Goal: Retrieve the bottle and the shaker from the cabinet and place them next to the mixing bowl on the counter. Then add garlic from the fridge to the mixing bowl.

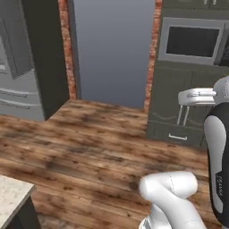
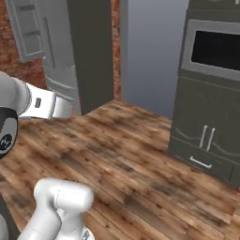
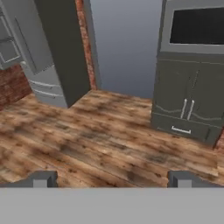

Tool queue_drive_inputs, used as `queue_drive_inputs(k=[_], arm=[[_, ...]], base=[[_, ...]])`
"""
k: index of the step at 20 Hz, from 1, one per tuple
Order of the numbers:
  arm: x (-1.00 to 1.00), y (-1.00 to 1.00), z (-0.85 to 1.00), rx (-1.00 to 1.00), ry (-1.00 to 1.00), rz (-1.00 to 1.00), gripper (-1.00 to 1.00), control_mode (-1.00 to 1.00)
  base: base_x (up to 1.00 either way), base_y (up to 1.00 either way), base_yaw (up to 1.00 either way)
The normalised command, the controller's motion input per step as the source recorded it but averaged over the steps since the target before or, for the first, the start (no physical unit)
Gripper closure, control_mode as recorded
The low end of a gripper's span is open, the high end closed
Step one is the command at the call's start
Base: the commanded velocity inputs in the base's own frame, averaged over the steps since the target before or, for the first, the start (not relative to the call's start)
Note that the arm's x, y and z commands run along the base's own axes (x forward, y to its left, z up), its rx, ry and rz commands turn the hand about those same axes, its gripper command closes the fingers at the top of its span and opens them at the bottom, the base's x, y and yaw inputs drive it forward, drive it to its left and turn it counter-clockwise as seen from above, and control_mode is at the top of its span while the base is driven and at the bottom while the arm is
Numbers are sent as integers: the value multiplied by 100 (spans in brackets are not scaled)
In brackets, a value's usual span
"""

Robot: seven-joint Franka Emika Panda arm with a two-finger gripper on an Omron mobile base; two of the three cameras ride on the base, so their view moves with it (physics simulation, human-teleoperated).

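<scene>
fingers (image 3: 112, 179) spread wide, nothing between them | fridge (image 3: 30, 57) stands at far left past the wooden floor (image 3: 100, 140) | counter (image 1: 11, 194) corner at lower left | oven unit (image 3: 192, 74) right

Wooden plank floor (image 1: 89, 147): brown, mottled, spans the middle of the frame.
Fridge (image 1: 18, 89): grey, at the left edge, with a door (image 1: 13, 40) standing ajar; dark side panel (image 1: 44, 53) beside it.
Brick strips (image 1: 67, 49): red, either side of a plain blue-grey wall (image 1: 112, 49).
Oven unit (image 1: 188, 89): dark grey-green, right; built-in oven window (image 1: 192, 41) above, two doors with upright silver handles (image 1: 183, 115), drawer with a short handle below.
Bench (image 1: 11, 197): beige speckled corner, lower left.
Robot arm (image 1: 188, 188): white, dark joints, lower right.
</scene>
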Motion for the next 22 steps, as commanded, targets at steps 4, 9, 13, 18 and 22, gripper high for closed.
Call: queue_drive_inputs(k=[4,9,13,18,22], arm=[[0,0,0,0,0,0,-100,100],[0,0,0,0,0,0,-100,100],[0,0,0,0,0,0,-100,100],[0,0,0,0,0,0,-100,100],[0,0,0,0,0,0,-100,100]], base=[[0,5,100],[63,-12,68],[100,-35,16],[100,-37,17],[100,-11,37]])
